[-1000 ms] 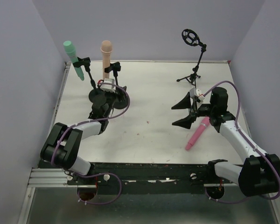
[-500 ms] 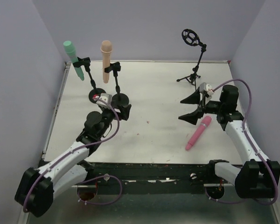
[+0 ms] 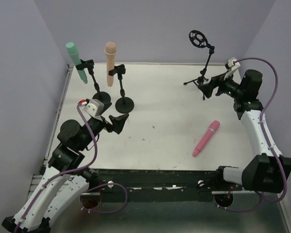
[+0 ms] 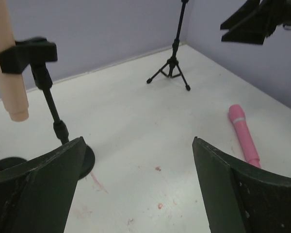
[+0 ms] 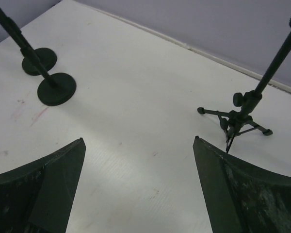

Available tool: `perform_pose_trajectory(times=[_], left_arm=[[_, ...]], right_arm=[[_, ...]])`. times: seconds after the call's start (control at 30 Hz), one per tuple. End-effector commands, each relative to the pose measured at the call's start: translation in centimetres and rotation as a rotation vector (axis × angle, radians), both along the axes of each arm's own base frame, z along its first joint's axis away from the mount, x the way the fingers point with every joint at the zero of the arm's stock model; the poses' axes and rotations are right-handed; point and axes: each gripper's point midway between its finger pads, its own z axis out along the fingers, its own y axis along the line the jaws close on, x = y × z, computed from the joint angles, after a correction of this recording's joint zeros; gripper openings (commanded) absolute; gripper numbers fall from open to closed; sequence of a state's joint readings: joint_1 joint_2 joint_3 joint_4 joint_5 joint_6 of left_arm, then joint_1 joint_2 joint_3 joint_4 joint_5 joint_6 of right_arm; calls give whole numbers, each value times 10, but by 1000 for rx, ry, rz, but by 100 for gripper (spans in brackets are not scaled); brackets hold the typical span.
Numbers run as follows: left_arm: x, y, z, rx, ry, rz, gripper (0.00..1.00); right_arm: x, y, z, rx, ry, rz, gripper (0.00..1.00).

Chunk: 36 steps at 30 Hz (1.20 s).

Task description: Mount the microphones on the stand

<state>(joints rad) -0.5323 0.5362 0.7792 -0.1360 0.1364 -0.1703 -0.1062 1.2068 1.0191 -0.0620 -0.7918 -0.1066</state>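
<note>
While two of the three microphones were already seated, one was left to do. At the far left of the table (image 3: 155,97), the mint green microphone (image 3: 72,55) sat head-up and tilted in the clip of the first round-based stand (image 3: 101,97). Just beside it, the peach microphone (image 3: 110,60) hung upright in the clip of the second round-based stand (image 3: 125,103).

My left pincer (image 3: 115,123) hovered on the near side of those two bases. Its jaws were spread wide with nothing between them, and its wrist view showed bare table in the gap.

Further right, at the back, the tripod stand (image 3: 200,80) had nothing in its ringed top. The pink microphone (image 3: 206,139) lay aslant on the table, well apart from the tripod and nearer my side, touched by neither pincer.

At the far right, my right pincer (image 3: 213,88) was raised near the tripod, likewise fully spread and holding nothing.

I judged the job about two-thirds done. What remained was to pick up the pink microphone, carry it to the tripod's ring and seat it there. That top stood high on a thin pole, so I expected the placement to need care not to tip the tripod over.
</note>
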Motion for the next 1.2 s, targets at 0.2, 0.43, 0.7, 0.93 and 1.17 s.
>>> perform_pose_trajectory(times=[0.2, 0.43, 0.7, 0.93, 1.17], left_arm=[[-9, 14, -74, 175, 91, 22, 99], [-8, 13, -76, 179, 97, 15, 99], [-3, 14, -79, 189, 98, 30, 99], [-1, 14, -81, 190, 100, 33, 99], [-3, 13, -80, 187, 87, 20, 99]], right_arm=[[118, -53, -20, -57, -19, -272, 100], [159, -45, -21, -61, -129, -210, 92], [201, -34, -27, -62, -162, -224, 78], [202, -32, -29, -101, -208, -201, 58], [199, -18, -21, -102, -231, -125, 23]])
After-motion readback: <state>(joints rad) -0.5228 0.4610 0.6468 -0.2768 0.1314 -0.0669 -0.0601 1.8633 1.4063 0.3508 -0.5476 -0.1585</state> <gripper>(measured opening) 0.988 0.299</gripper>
